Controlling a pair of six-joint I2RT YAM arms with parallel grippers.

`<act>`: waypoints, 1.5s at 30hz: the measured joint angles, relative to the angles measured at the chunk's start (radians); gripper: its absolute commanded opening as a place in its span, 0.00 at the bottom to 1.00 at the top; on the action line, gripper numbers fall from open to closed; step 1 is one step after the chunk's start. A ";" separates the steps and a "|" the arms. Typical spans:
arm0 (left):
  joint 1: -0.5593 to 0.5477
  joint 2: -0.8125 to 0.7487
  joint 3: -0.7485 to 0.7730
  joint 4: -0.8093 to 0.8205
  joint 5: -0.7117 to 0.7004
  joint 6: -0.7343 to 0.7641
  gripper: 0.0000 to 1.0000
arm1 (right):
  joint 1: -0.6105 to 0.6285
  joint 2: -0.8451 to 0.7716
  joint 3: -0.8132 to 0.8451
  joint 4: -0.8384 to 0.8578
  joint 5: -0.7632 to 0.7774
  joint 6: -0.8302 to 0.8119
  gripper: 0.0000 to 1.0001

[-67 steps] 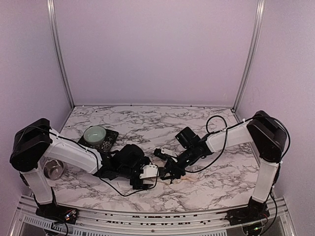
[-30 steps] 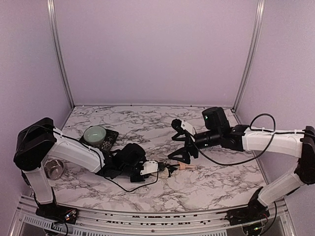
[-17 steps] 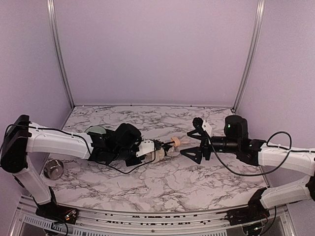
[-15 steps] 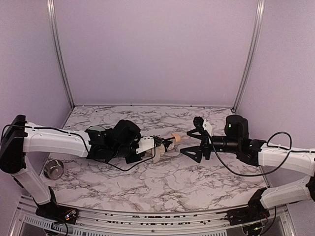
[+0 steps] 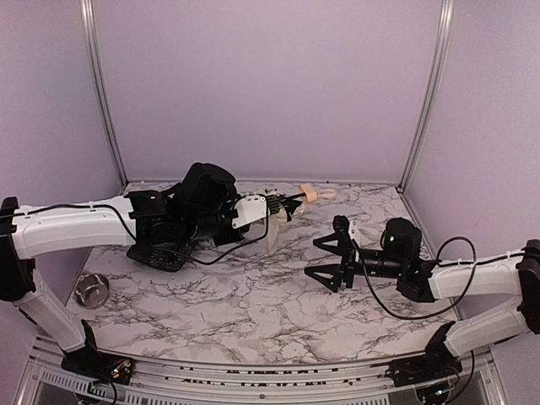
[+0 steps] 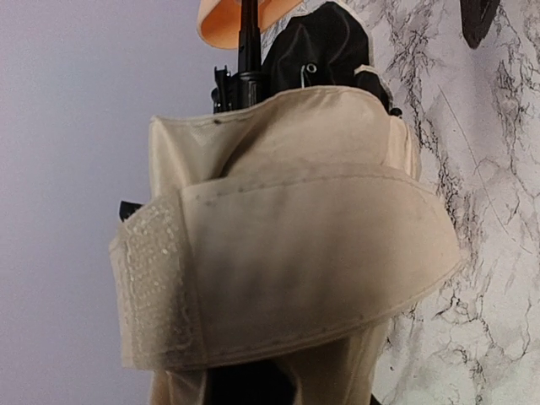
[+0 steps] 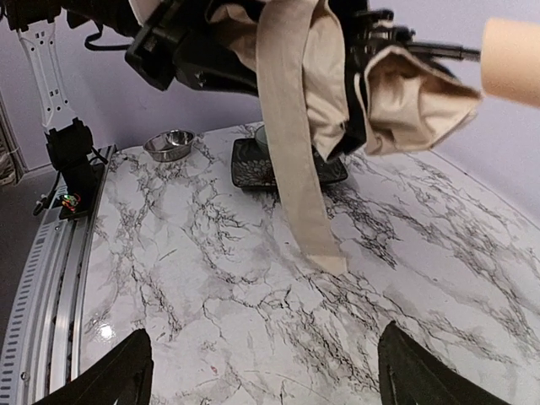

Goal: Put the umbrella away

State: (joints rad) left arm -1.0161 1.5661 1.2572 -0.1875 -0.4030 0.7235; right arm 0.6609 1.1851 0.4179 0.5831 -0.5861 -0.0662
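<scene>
The umbrella, a folded cream-beige bundle with black lining, hangs in the air over the back middle of the table, and my left gripper is shut on it. Its tan handle points right on a thin black shaft. A beige strap dangles above the marble. In the left wrist view the umbrella fills the frame and hides my fingers. My right gripper stands open and empty, low over the table, right of and below the bundle. From the right wrist the umbrella is above the open gripper.
A black tray lies at the left under my left arm; in the right wrist view this tray carries a pale bowl. A small metal bowl sits at the near left. Purple walls enclose the marble table.
My left arm has lifted the umbrella off the table, up and toward the back. My right arm let go, swung out to the right and rose, jaws narrowing slightly.
</scene>
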 measured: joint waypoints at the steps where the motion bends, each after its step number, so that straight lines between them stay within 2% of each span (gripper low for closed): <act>1: -0.003 -0.007 0.014 -0.005 0.000 0.011 0.00 | 0.001 0.035 0.002 0.031 -0.007 0.011 0.91; 10: -0.024 -0.036 0.095 -0.039 0.010 0.075 0.00 | 0.003 0.290 0.109 0.245 -0.077 0.055 0.96; 16: -0.036 -0.036 0.139 -0.062 0.021 0.100 0.00 | 0.006 0.426 0.229 0.316 -0.188 0.082 0.90; 17: -0.038 -0.036 0.145 -0.066 0.021 0.101 0.00 | 0.010 0.439 0.234 0.323 -0.209 0.085 0.86; 20: -0.044 -0.036 0.160 -0.073 0.022 0.109 0.00 | 0.034 0.462 0.237 0.328 -0.271 0.078 0.55; 21: -0.046 -0.036 0.163 -0.074 0.022 0.111 0.00 | 0.042 0.468 0.242 0.326 -0.288 0.077 0.51; 26: -0.047 -0.036 0.169 -0.079 0.028 0.116 0.00 | 0.055 0.498 0.275 0.327 -0.327 0.086 0.44; 27: -0.048 -0.036 0.169 -0.080 0.028 0.116 0.00 | 0.055 0.500 0.275 0.328 -0.331 0.089 0.44; 28: -0.048 -0.036 0.169 -0.080 0.028 0.116 0.00 | 0.055 0.502 0.275 0.329 -0.333 0.090 0.49; 30: -0.049 -0.036 0.169 -0.080 0.028 0.116 0.00 | 0.055 0.508 0.275 0.330 -0.338 0.095 0.64; 31: -0.049 -0.036 0.169 -0.080 0.029 0.116 0.00 | 0.055 0.512 0.276 0.329 -0.340 0.104 0.66; 40: -0.049 -0.036 0.169 -0.082 0.049 0.119 0.00 | 0.038 0.518 0.280 0.330 -0.344 0.109 0.19; 44: -0.049 -0.036 0.170 -0.082 0.055 0.118 0.00 | 0.037 0.518 0.291 0.332 -0.357 0.120 0.01; 45: -0.049 -0.036 0.171 -0.082 0.055 0.116 0.00 | 0.037 0.518 0.291 0.332 -0.359 0.119 0.00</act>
State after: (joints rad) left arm -1.0653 1.5303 1.4277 -0.2695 -0.3485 0.8394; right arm 0.6983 1.7027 0.7094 0.9154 -0.9451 0.0532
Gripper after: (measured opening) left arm 0.308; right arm 0.085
